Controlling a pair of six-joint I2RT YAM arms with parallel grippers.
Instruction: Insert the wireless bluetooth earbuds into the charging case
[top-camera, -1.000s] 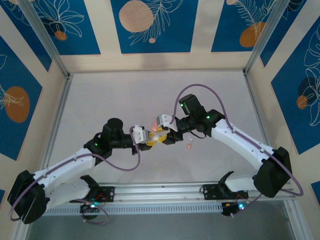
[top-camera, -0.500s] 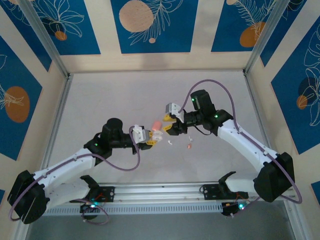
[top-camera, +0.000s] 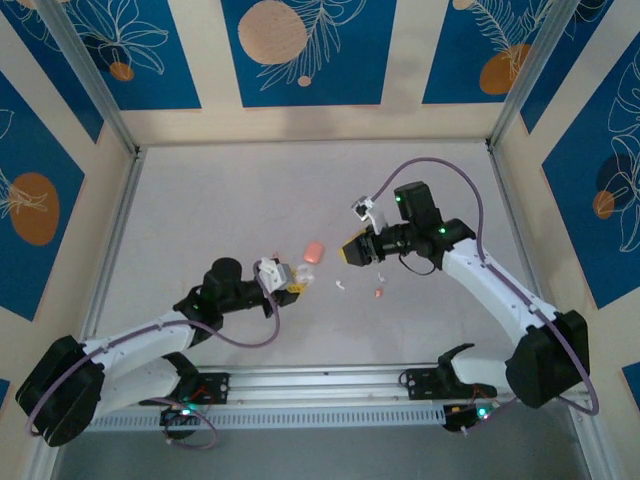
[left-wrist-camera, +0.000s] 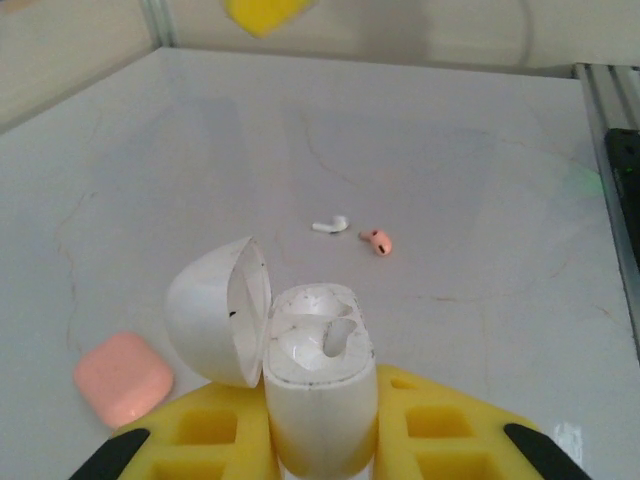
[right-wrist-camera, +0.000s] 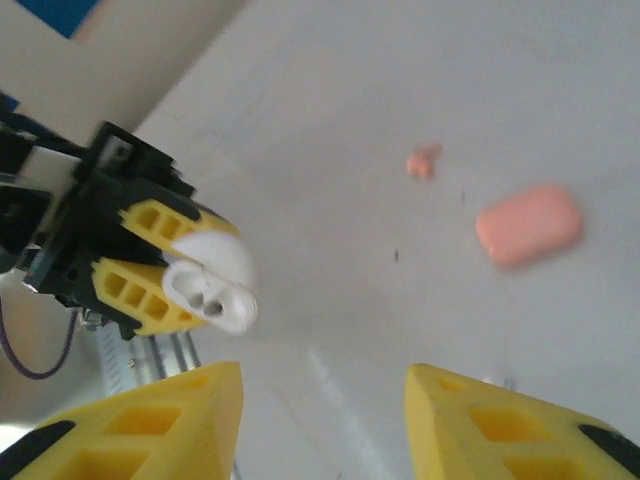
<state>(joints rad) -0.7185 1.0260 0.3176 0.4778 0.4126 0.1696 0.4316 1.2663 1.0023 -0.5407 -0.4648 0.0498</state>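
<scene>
Between the yellow jaws of the left gripper (left-wrist-camera: 320, 440) stands a white charging case (left-wrist-camera: 320, 385), clamped upright by its lower body. Its lid (left-wrist-camera: 215, 310) is flipped open to the left and both wells are bare. Beyond it on the desk (left-wrist-camera: 480, 140) lie two earbuds, close together but not touching: a white earbud (left-wrist-camera: 330, 225) with a short stem and, just to its right, a salmon-pink earbud (left-wrist-camera: 377, 241). A closed salmon-pink case (left-wrist-camera: 122, 378) lies flat on the desk to the left of the held one, touching nothing. Seen from above, it lies between the two grippers, with the right gripper (top-camera: 352, 252) hovering near it. The right wrist view shows that gripper's jaws spread wide with nothing between them.

The step in hand looks like the pick. A case is open and presented, no earbud is seated, and the free arm has yet to fetch one. I cannot tell which case the pink earbud belongs to; the white one is the only one open. The next move calls for the right gripper to come down over one earbud, close across its narrow body without flicking it away, then turn it to suit a well. The earbuds are tiny and smooth, so a centred pinch matters, and the left arm should hold the case level
</scene>
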